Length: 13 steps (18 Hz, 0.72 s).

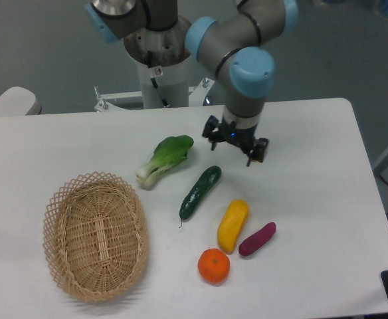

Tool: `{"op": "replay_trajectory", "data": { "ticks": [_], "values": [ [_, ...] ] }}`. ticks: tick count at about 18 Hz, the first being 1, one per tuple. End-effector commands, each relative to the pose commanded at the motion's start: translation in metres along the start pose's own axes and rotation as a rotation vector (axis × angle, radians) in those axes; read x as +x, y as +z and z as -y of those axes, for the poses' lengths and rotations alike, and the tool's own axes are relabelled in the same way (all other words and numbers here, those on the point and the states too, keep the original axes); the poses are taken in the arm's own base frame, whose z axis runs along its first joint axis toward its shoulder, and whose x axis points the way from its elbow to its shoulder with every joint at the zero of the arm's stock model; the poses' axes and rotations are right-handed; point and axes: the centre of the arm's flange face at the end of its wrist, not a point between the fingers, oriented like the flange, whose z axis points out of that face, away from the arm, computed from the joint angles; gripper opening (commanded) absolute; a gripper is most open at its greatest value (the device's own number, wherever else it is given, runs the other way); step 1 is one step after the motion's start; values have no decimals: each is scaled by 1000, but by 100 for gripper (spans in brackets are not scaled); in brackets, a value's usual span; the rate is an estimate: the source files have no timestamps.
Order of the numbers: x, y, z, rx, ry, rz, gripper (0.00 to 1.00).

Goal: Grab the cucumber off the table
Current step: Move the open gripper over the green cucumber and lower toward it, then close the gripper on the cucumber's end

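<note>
Hovering my gripper [233, 142] wide open, empty, above the cucumber's [199, 193] upper end to line up a grasp; cucumber lies diagonal mid-tabletop [313, 199], beside bok choy [165, 159].

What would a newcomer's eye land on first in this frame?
The arm's blue-capped joints and its open claw, hovering just above the upper end of the dark green cucumber at the middle of the white table. Next, the big wicker basket at lower left, and the bright orange near the front edge.
</note>
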Motion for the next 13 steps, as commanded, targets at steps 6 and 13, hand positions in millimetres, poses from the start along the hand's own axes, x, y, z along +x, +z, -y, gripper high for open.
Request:
{"op": "replay_trajectory", "data": {
  "ticks": [6,13],
  "values": [
    [11,30,26,-2,35,7,100],
    [16,54,29,-12,47,-4,100]
  ]
}}
